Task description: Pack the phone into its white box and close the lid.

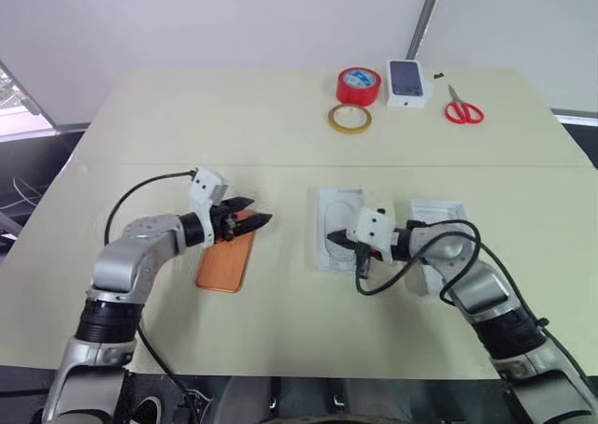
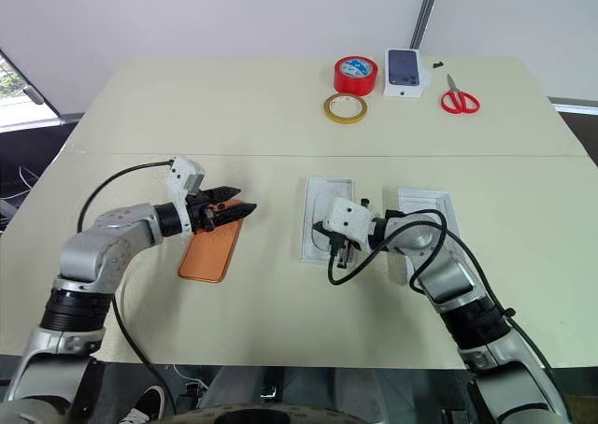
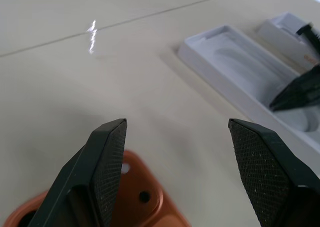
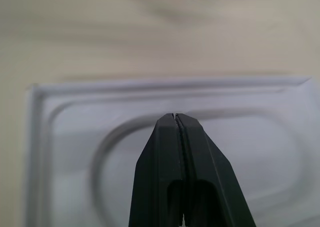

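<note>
Beige table (image 1: pixel 280 144): phone (image 1: pixel 224 265) under spread left claw (image 1: pixel 252 217).

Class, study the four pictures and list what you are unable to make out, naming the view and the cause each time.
- The white box: in the head views the right arm covers its near part, so its floor cannot be read.
- The phone: its far end lies under the left tool in the head views; in the left wrist view the frame edge cuts it off.
- The print on the small box by the red tape: too small.
</note>
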